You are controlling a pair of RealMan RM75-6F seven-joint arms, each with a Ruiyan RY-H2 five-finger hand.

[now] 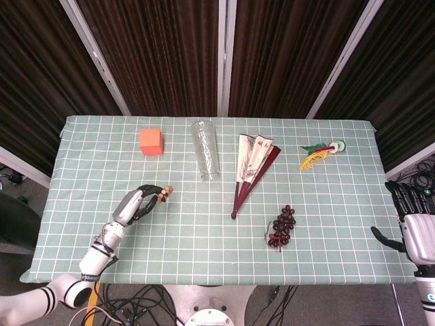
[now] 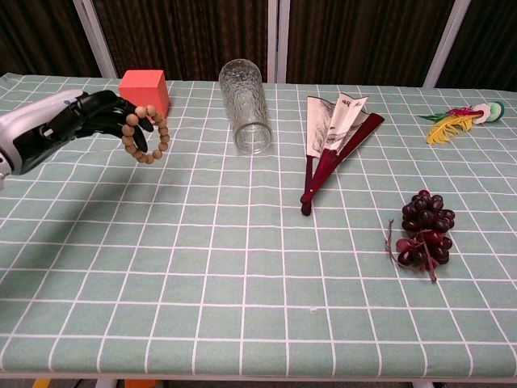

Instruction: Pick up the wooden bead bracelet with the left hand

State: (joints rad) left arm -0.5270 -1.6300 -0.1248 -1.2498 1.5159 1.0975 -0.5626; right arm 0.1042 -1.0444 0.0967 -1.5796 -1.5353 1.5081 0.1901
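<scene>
The wooden bead bracelet [image 2: 145, 134] hangs from the fingers of my left hand [image 2: 69, 128], lifted clear of the green checked tablecloth at the left. In the head view the left hand [image 1: 136, 203] shows palm down, with only a few beads of the bracelet [image 1: 165, 193] visible at its fingertips. My right hand [image 1: 413, 224] is off the table's right edge, fingers spread, holding nothing.
An orange cube [image 2: 144, 89] stands just behind the bracelet. A clear glass [image 2: 245, 105] lies on its side, with a folded fan [image 2: 333, 137] to its right, dark grapes [image 2: 423, 229] at the front right and a feathered trinket [image 2: 459, 120] at the far right.
</scene>
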